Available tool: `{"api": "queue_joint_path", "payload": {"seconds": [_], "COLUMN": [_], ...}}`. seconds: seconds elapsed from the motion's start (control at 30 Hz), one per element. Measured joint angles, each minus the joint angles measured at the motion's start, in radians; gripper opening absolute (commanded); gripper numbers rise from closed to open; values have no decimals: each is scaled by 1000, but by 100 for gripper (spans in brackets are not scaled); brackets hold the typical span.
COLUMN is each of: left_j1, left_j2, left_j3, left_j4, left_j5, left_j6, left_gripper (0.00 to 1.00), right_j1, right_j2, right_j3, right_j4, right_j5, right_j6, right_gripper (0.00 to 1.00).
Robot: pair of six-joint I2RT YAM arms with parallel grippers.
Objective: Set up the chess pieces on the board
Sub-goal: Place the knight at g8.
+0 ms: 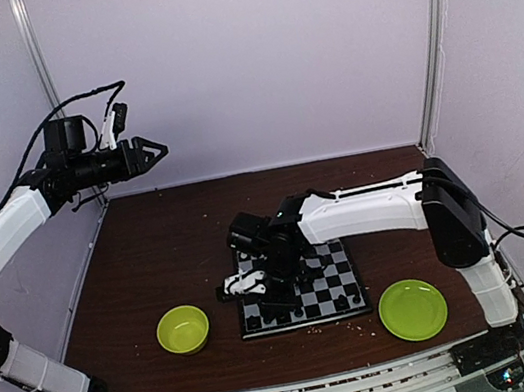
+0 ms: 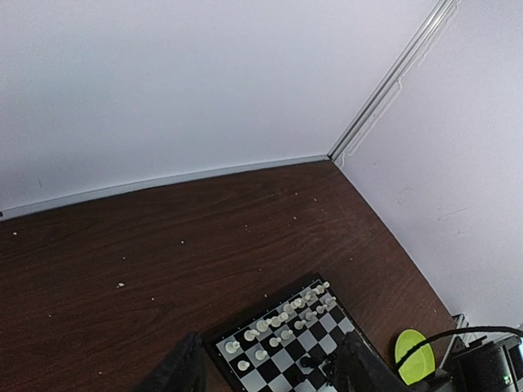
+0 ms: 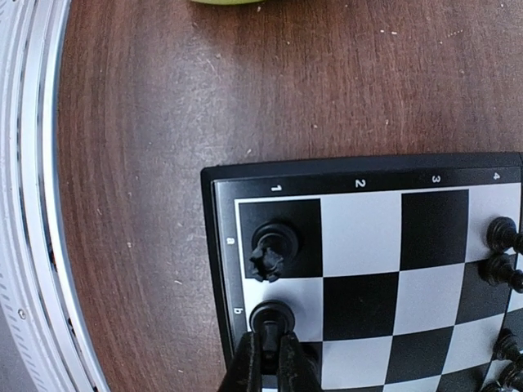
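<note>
Right wrist view | right tool clenched on upright black piece at board edge square, just beside black rook | left tool released, high, well apart.

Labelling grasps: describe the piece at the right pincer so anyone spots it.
Find the corner of the board marked a and 1. Of two black pieces along that edge, the held piece is on the white b square, in the right pincer; the corner piece stands free on black.
</note>
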Motion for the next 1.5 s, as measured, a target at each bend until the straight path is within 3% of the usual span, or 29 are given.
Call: {"api": "queue_joint_path", "payload": {"seconds": [0.53,0.73,1.17,1.33,1.5], "left_j1": [0,0,0,0,-22], "left_j2": [0,0,0,0,8], "left_j3": [0,0,0,0,0], "left_j4": [0,0,0,0,-2], "left_j5": [0,0,0,3,-4], "left_j6": [1,1,8,10,35], "left_gripper": [56,56,56,53,52], "right_j1": [0,8,15,1,-77], "right_j2": [6,8,5,-88,-340], "right_j3": [3,14,54,53,-51], "right_j4": [-3,-7,-34,-70,-53], "right_j5": [23,26,33,20,-17], "right_j6": [3,3,3,-3,-8], "right_gripper": [9,16,22,23,24]}}
